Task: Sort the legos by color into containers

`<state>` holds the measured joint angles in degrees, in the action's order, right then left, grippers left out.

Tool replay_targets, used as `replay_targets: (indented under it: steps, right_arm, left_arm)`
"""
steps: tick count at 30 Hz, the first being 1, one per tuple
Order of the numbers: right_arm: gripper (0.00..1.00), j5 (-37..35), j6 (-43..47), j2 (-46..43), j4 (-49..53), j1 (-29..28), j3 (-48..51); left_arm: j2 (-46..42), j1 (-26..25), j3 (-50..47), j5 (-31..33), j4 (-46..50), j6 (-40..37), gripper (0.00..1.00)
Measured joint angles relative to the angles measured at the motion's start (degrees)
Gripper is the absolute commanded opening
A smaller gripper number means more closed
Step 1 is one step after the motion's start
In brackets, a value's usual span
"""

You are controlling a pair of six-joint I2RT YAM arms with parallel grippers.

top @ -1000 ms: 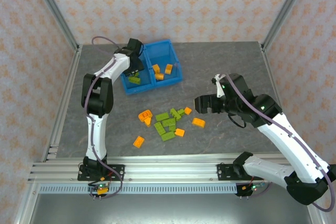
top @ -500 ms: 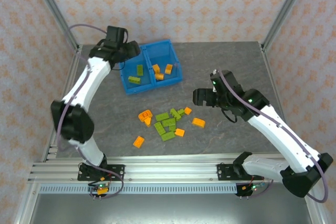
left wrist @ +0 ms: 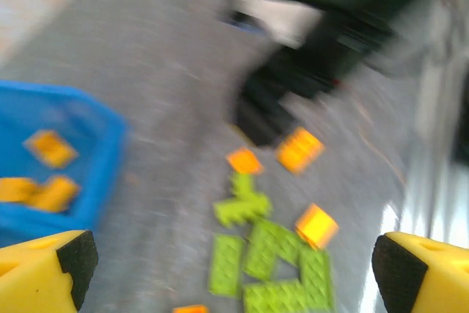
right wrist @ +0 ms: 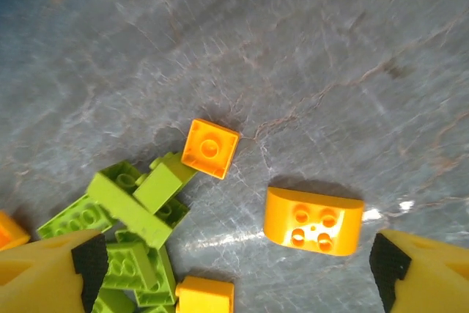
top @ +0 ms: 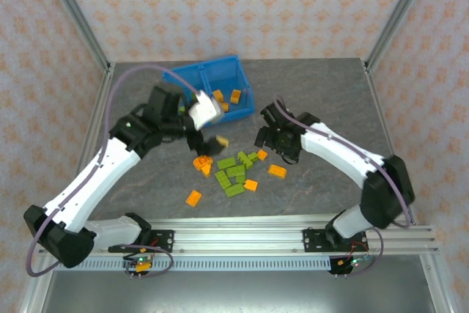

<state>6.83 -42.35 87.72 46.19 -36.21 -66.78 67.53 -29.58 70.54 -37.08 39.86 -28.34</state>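
Seen from above, a grey marbled counter (top: 315, 93) carries a loose pile of legos (top: 233, 170) near its middle, lime green and orange pieces mixed together. A blue bin (top: 220, 64) with two compartments sits at the far side of the counter. Its right compartment (top: 245, 87) holds at least two orange bricks, and its left compartment is mostly hidden behind the left arm. The left claw (top: 212, 139) hangs between the bin and the pile. Its wrist camera is blurred, but its yellow fingers (left wrist: 44, 273) stand at opposite edges of the frame, spread wide with nothing held between them. The right claw (top: 262, 137) sits just beside the right edge of the pile. Its fingers (right wrist: 51, 269) are also spread wide and empty, framing the bricks on the counter below. Between them, in the wrist view, a curved orange brick (right wrist: 314, 221) with four studs lies apart from the rest. A small square orange brick (right wrist: 210, 148) lies just beside a tangle of lime green pieces (right wrist: 139, 203). Another orange piece (right wrist: 205, 295) sits at the bottom edge. From above, a lone orange brick (top: 193, 197) lies at the near left, apart from the pile.
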Motion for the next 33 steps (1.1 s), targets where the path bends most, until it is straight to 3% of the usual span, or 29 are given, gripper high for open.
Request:
replay_targets:
  steps: [5, 11, 18, 28, 33]
  right_arm:
    - [0.83, 2.4, -5.0, 10.2, -0.3, 0.0, -3.3]
    - [0.75, 2.5, -7.8, 15.5, -0.6, 0.0, -6.0]
    - [0.66, 2.3, -9.4, 21.7, -1.0, 0.0, -10.1]
    - [0.36, 2.1, -11.8, 24.5, -1.0, 0.1, -9.7]
    - [0.28, 2.0, -12.4, 24.2, -0.8, 0.2, -9.7]
  left_arm:
    - [-5.3, -1.6, -13.2, -4.2, 1.0, -14.8, 1.0]
    - [-6.1, -1.8, -17.5, -4.0, 1.2, -25.8, 1.0]
    - [-6.1, -1.8, -20.5, -4.0, -1.9, -29.3, 1.0]
    - [-7.3, -1.8, -22.9, -2.9, -5.2, -30.3, 1.0]
    - [-7.5, -1.8, -23.0, -2.7, -6.2, -30.3, 1.0]
